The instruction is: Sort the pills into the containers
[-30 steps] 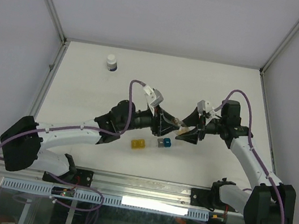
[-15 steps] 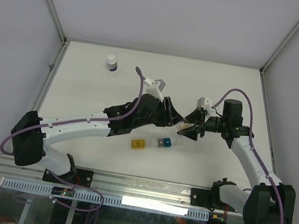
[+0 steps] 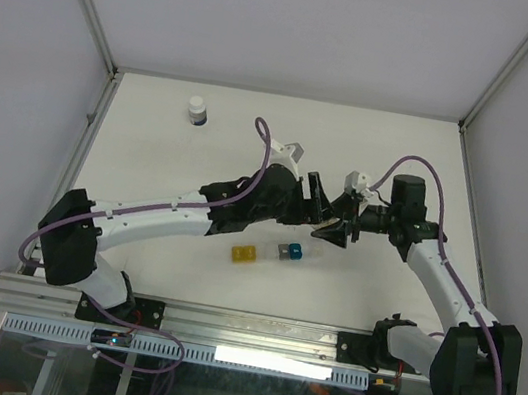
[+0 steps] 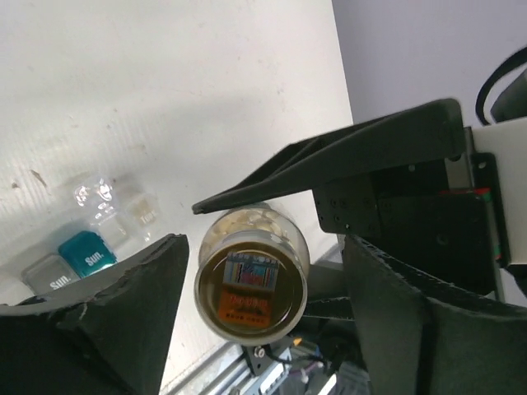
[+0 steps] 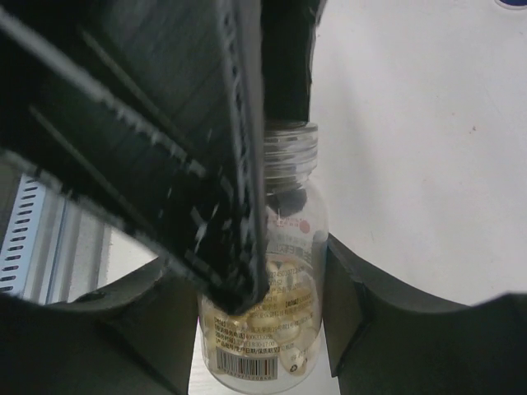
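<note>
Our left arm (image 3: 149, 217) and right arm (image 3: 446, 289) share white links, black joints and looping purple cables (image 3: 265, 142). The fingers (image 4: 123, 304) are matte black wedges; a red-and-green strip (image 4: 482, 193), perhaps a connector, edges one black housing.

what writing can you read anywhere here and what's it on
"Sun." on the teal plastic pillbox cube
"Sun.", less surely, on the grey translucent cube beside it
Clear pill bottle: orange lid label too small, side barcode label blurred
White-capped dark bottle: nothing legible
</note>
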Available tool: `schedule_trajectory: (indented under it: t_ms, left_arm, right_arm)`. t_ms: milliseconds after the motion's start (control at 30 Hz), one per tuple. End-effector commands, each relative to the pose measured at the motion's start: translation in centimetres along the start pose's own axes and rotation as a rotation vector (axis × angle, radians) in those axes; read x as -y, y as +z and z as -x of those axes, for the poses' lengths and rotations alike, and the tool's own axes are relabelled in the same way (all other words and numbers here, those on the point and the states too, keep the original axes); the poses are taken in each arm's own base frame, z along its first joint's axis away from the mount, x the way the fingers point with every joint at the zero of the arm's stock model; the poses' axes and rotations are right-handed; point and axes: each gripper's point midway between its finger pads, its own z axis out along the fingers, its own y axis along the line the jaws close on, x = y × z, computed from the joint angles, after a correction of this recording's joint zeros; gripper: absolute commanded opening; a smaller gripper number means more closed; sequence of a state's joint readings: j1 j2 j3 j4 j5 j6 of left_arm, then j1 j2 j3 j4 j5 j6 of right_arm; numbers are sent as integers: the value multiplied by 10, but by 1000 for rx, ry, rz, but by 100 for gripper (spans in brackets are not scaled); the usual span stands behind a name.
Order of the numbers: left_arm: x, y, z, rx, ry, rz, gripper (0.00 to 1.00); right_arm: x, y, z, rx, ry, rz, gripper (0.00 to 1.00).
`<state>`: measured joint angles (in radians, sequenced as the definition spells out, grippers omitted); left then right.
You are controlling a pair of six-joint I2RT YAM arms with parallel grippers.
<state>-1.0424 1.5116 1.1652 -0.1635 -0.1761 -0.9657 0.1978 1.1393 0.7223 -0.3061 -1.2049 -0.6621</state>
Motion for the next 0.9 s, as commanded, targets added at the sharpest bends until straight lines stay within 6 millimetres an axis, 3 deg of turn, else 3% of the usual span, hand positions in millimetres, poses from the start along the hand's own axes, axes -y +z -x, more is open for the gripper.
schedule_trajectory:
  t_ms: [0, 67, 233, 433, 533, 633, 733, 800, 867]
  left_arm:
    - [28, -5, -8, -48, 48, -122, 84]
    - [25, -7, -9, -45, 88, -129, 97]
    - [14, -16, 0, 29, 167, -128, 99]
    - [16, -62, 13, 188, 366, -389, 99]
    - [28, -94, 27, 287, 457, -598, 99]
    - [21, -112, 24, 332, 681, -722, 98]
    - [5, -127, -10, 335, 1078, -907, 98]
    - [-5, -123, -15, 374, 1230, -932, 99]
    - [-11, -109, -9, 305, 1240, -946, 99]
  right_arm:
    - [-7, 2, 29, 71, -85, 63, 0]
    - [-7, 2, 29, 72, -86, 63, 0]
    - [-7, 2, 27, 71, -81, 66, 0]
    - [-7, 3, 27, 72, -76, 70, 0]
    - [-8, 3, 26, 71, -75, 69, 0]
    - [-8, 3, 26, 72, -75, 72, 0]
    - [-10, 3, 27, 79, -81, 82, 0]
    - [-12, 3, 27, 81, -82, 88, 0]
    - [-12, 2, 27, 82, -88, 91, 0]
